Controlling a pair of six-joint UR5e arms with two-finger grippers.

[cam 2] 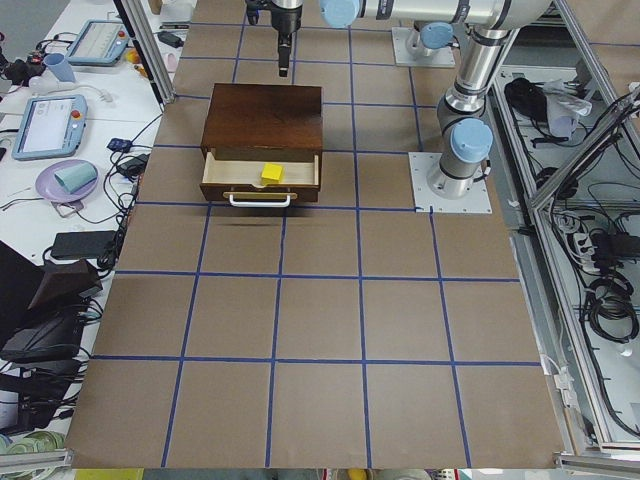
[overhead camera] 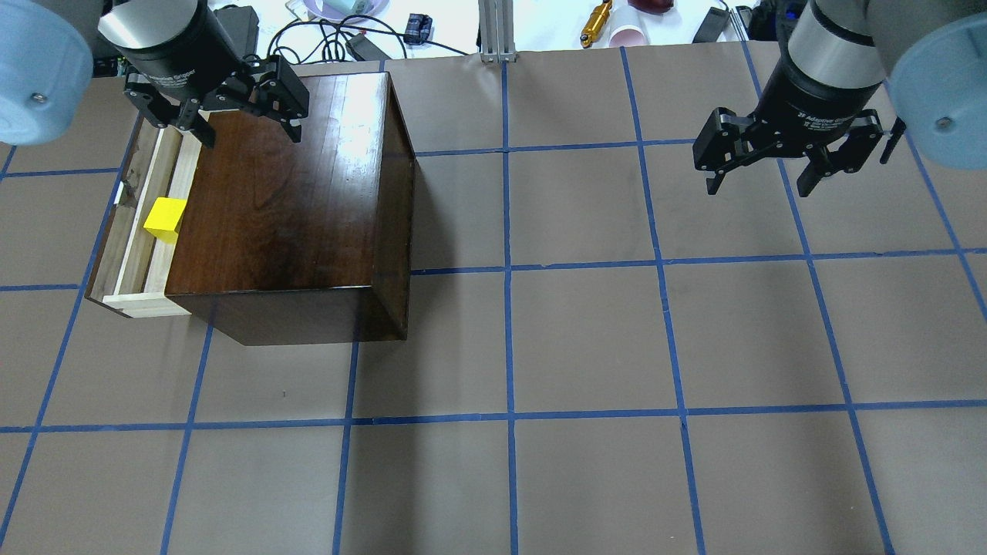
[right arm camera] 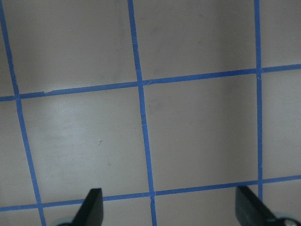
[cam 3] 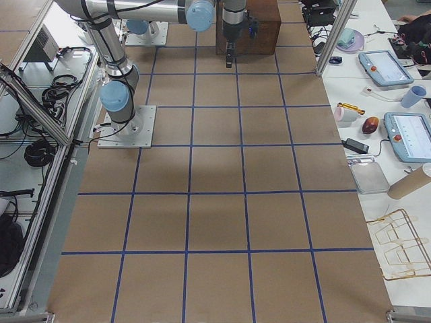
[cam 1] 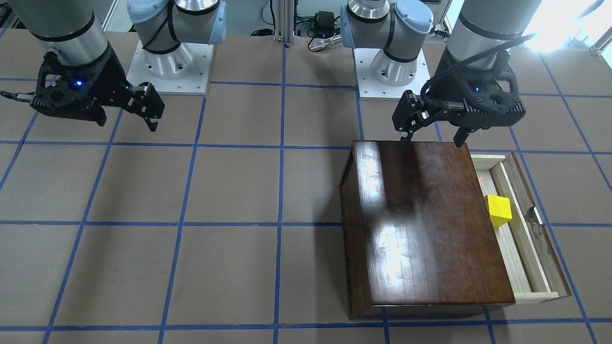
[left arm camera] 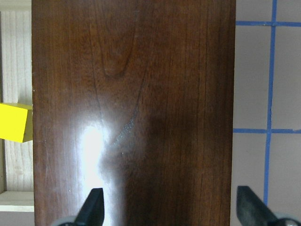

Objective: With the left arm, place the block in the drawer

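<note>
The yellow block [cam 1: 498, 210] lies in the open drawer [cam 1: 521, 239] of the dark wooden box [cam 1: 425, 224]. It also shows in the overhead view [overhead camera: 165, 220], the left exterior view [cam 2: 270, 173] and the left wrist view [left arm camera: 15, 123]. My left gripper [cam 1: 432, 139] is open and empty above the box's top, near its edge on the robot's side, apart from the block. In the overhead view the left gripper [overhead camera: 250, 135] hangs over the box [overhead camera: 293, 200]. My right gripper [overhead camera: 759, 181] is open and empty over bare table.
The drawer [overhead camera: 135, 231] sticks out toward the table's left end, its white handle [cam 2: 260, 200] facing the left exterior camera. Operators' gear, tablets and cups [cam 2: 70, 180] lie beyond the table's far edge. The robot bases [cam 1: 172, 62] stand at the near edge.
</note>
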